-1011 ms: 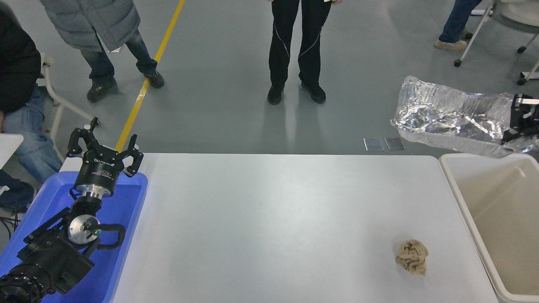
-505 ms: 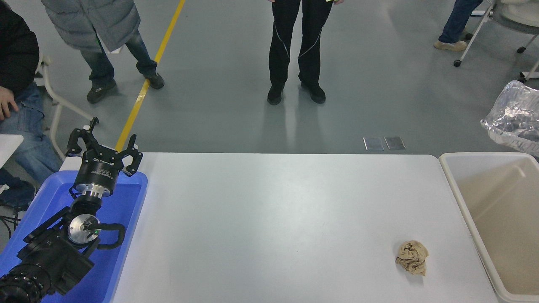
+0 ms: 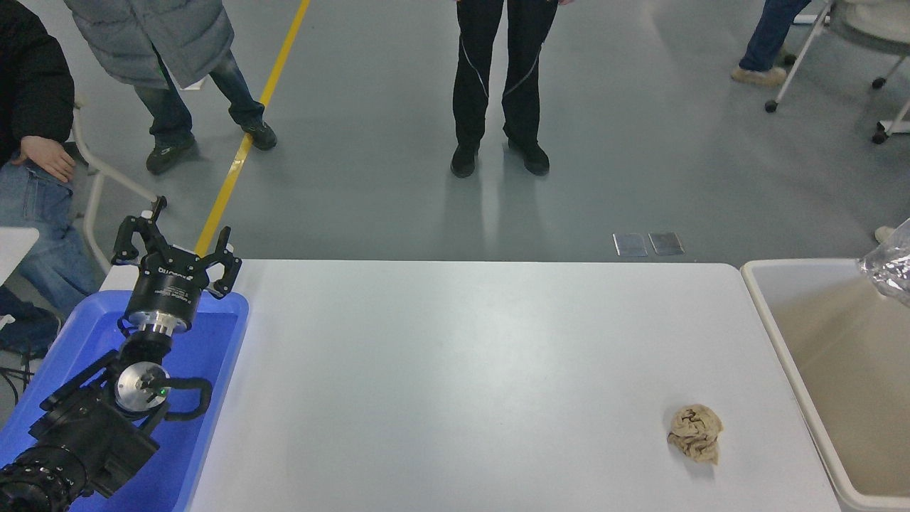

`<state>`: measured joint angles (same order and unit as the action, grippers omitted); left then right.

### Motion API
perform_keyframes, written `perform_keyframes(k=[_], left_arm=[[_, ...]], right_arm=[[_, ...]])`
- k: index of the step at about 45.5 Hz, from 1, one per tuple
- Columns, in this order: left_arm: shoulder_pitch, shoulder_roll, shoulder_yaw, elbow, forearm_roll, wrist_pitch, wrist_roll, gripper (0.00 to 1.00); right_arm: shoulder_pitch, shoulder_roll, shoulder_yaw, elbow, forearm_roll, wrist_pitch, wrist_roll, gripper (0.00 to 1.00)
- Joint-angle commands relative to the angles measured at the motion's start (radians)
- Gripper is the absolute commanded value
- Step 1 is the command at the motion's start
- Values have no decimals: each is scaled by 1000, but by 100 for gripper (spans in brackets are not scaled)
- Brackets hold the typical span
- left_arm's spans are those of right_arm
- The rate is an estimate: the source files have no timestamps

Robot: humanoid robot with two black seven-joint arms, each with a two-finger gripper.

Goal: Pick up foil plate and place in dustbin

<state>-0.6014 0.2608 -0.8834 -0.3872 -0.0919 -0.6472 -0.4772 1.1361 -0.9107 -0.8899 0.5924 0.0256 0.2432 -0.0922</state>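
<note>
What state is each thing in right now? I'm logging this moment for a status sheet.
foil plate: only a crumpled corner shows at the right edge, above the dustbin.
dustbin: open, nothing seen lying inside.
paper wad: crumpled, on the table.
left gripper: open, parked over the blue tray.

Left arm parked lower left, claw (image 3: 174, 249) spread open
</note>
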Motion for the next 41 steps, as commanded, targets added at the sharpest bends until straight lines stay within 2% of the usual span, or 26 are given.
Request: perform_keyframes(k=[1, 7, 15, 41], left_arm=[[0, 0, 0, -1, 0, 0, 0, 98], [0, 0, 0, 1, 0, 0, 0, 98], [0, 0, 0, -1, 0, 0, 0, 98], [0, 0, 0, 1, 0, 0, 0, 98]], right_arm=[[-406, 167, 285, -281, 17, -128, 0, 0], [-542, 306, 387, -497, 17, -165, 0, 0], [-587, 381, 454, -580, 16, -200, -1, 0], [-587, 405, 457, -580, 16, -239, -1, 0]])
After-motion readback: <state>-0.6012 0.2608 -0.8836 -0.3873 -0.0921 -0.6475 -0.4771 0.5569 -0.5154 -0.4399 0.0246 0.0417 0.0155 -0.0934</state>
